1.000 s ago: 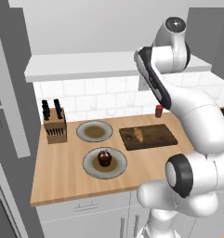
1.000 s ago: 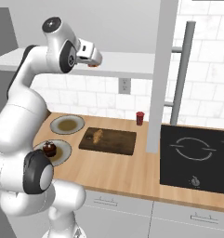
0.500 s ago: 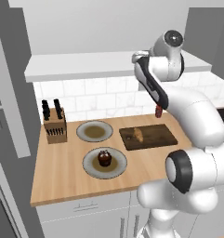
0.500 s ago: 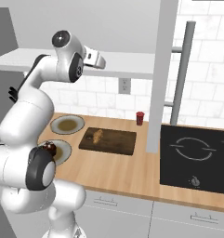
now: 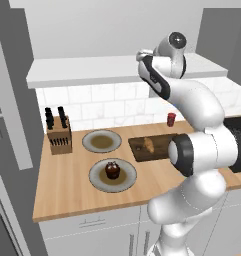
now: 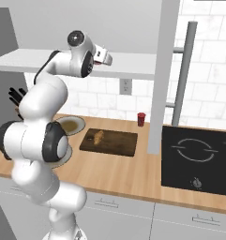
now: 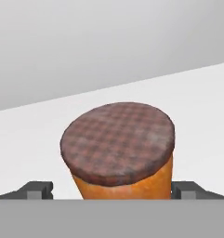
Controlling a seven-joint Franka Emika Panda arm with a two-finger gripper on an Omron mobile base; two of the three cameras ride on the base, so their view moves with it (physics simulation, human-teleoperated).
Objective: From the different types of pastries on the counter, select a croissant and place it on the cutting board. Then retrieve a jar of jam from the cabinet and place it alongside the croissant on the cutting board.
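Since the earlier frames the arm has been swung toward the shelf, and the gripper (image 6: pixel 106 58) has been brought up over the white board of the cabinet (image 5: pixel 92 70). In the hand view the two dark fingertips (image 7: pixel 36 190) are seen spread wide, one on each side of the jar (image 7: pixel 120 151), with a gap left between each tip and the orange wall; nothing is gripped. The jar is seen upright on the white shelf, its brown checked lid facing the camera.

Below, on the counter (image 5: pixel 67 192), the croissant (image 5: pixel 149 145) is laid on the left part of the board (image 5: pixel 142 150), which is partly hidden by the arm in the left base view. In the right base view the croissant (image 6: pixel 99 137) and the board (image 6: pixel 116 145) are shown in full. A red canister (image 6: pixel 141 119) is stood near the wall behind the board. Left of the board two round plates are set: the far one (image 5: pixel 101 141) is bare, and the cupcake (image 5: pixel 111 170) is carried on the near one (image 5: pixel 94 177). A knife block (image 5: pixel 58 137) is placed at the left end of the counter, and a black hob (image 6: pixel 199 159) is sunk into it at the right.
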